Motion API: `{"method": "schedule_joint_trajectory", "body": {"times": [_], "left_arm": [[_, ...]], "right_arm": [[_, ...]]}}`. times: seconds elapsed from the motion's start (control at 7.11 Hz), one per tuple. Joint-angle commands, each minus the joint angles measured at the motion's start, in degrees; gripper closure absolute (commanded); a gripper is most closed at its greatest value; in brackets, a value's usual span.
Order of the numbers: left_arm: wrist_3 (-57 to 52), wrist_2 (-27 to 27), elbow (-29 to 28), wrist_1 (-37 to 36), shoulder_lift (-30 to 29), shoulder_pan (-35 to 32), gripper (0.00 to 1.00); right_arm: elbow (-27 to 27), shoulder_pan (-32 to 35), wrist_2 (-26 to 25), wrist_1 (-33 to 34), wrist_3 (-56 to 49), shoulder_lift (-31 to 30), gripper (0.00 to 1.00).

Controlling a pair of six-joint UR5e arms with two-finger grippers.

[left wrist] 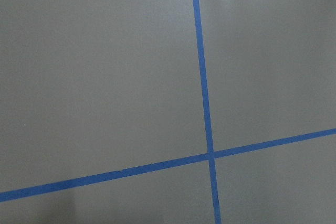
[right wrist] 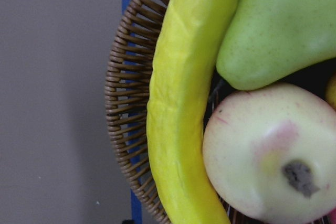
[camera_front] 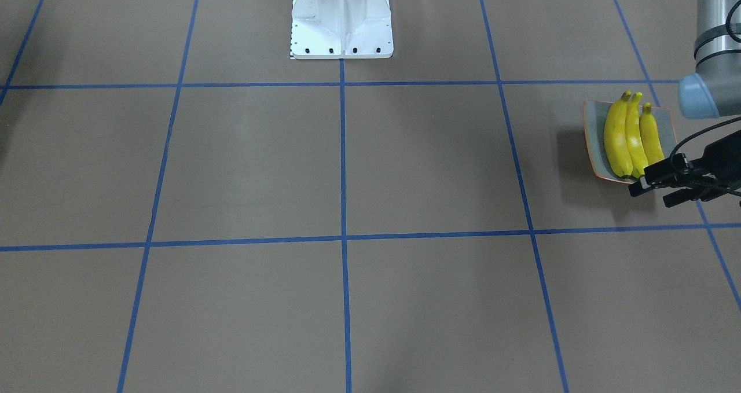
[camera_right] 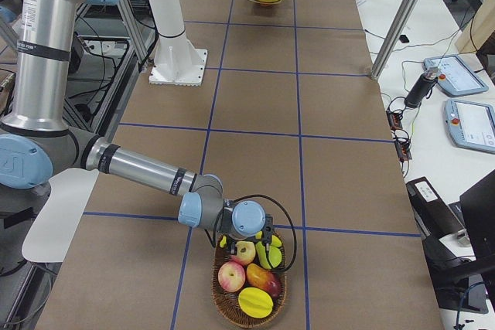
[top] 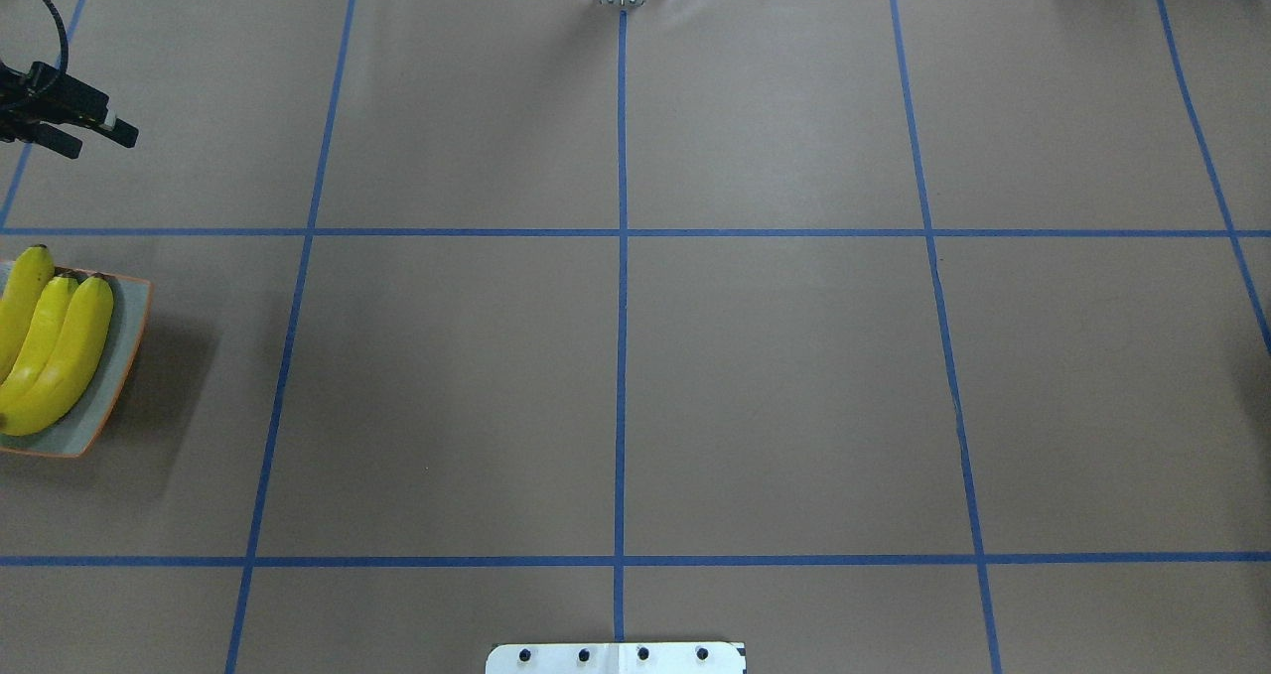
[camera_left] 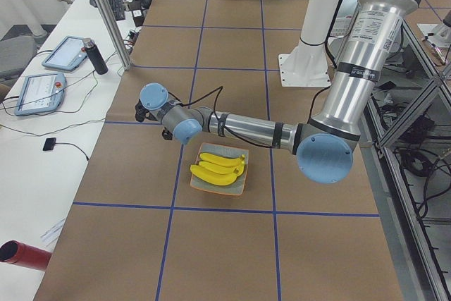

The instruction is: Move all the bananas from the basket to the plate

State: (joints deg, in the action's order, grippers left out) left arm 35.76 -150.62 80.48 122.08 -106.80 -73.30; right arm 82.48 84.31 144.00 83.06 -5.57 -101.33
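Closest to the right wrist camera lies a greenish-yellow banana [right wrist: 184,103], curved along the inside of the wicker basket [right wrist: 121,103] just within its rim, with a green pear [right wrist: 283,24] pressed against its inner side and a pale, blushed apple [right wrist: 268,156] touching it further along. Seen from the table's right end, the basket also holds more red and yellow fruit [camera_right: 251,284], and the right gripper [camera_right: 265,241] points down over the basket's edge that faces the middle of the table. Its jaws are parted, but whether they hold anything cannot be told, since the wrist view shows no fingers and the side view is too small. Well apart from all this, at the table's left end, the plate [camera_front: 590,141] sits flat on the brown table [camera_front: 231,167] and carries three bright yellow bananas [camera_front: 628,138]. They lie side by side, touching one another and all running the same way, and they fill most of the dish. The left gripper [camera_front: 649,196] hovers above the table near the plate, on the operators' side of it, with its jaws released and nothing between them. Its wrist camera looks down on bare brown paper where two blue tape lines [left wrist: 210,155] cross. The white robot base [camera_front: 341,22] stands at the middle of the robot's side of the table
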Motion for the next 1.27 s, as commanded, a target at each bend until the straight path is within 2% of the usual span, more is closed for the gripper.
{"method": "schedule_joint_trajectory", "body": {"times": [0.0, 0.84, 1.12], "left_arm": [[0.0, 0.0, 0.1, 0.0, -0.1, 0.0, 0.00], [0.1, -0.1, 0.3, 0.0, 0.2, 0.0, 0.00], [0.1, -0.2, 0.5, 0.0, 0.2, 0.0, 0.00]], "right_arm": [[0.0, -0.7, -0.1, 0.0, -0.1, 0.1, 0.24], [-0.6, -0.8, -0.4, 0.3, -0.4, 1.9, 0.23], [-2.3, -0.9, -0.5, -0.2, -0.6, 2.1, 0.23]]}}
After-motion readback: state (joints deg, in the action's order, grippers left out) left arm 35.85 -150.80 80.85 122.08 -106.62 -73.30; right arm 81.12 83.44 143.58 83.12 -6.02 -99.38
